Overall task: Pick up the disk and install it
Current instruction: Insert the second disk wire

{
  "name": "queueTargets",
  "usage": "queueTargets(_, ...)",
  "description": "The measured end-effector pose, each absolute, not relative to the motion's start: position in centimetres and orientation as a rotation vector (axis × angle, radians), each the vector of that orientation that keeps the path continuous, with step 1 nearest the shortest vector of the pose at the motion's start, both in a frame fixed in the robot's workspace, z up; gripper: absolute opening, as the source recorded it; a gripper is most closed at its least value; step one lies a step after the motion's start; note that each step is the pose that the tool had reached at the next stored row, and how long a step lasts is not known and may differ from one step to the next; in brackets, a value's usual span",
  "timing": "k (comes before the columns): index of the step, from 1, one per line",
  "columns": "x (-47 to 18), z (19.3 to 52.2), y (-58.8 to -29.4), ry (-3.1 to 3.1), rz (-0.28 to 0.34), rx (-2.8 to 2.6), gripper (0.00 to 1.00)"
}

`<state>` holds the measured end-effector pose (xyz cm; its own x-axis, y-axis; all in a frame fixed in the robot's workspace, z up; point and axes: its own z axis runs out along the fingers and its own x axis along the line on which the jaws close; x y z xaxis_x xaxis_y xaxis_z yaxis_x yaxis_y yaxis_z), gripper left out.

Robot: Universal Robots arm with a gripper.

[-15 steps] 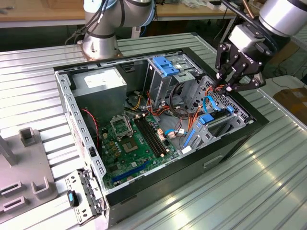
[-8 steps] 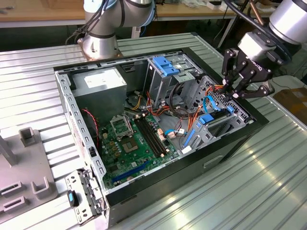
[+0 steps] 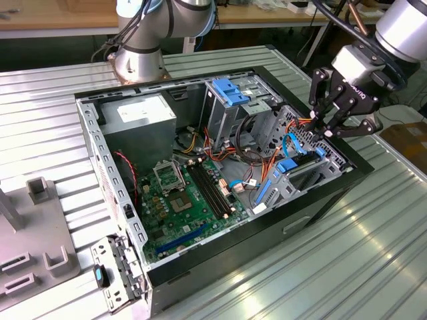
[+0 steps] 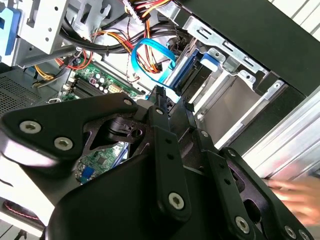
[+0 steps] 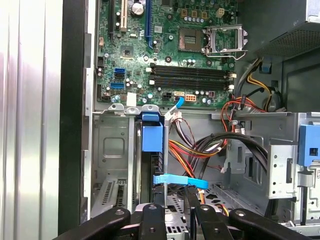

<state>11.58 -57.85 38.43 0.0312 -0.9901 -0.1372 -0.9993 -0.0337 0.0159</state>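
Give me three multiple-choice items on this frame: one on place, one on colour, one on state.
1. In the exterior view, the gripper hangs over:
A. the power supply
B. the drive bay
C. the table outside the case

2. The disk's carrier frame is:
A. red
B. yellow
C. blue

3. The computer case is:
A. open
B. closed by a panel
C. standing upright

Answers:
1 B: the gripper is above the drive bay, at the exterior view's right.
2 C: the disk has a blue frame.
3 A: the computer case lies open, with the motherboard exposed.
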Motion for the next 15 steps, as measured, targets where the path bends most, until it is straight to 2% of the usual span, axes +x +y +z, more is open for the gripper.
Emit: queueTargets(15, 14.7, 38.4, -57.5, 2.042, 0.173, -2.275, 0.29)
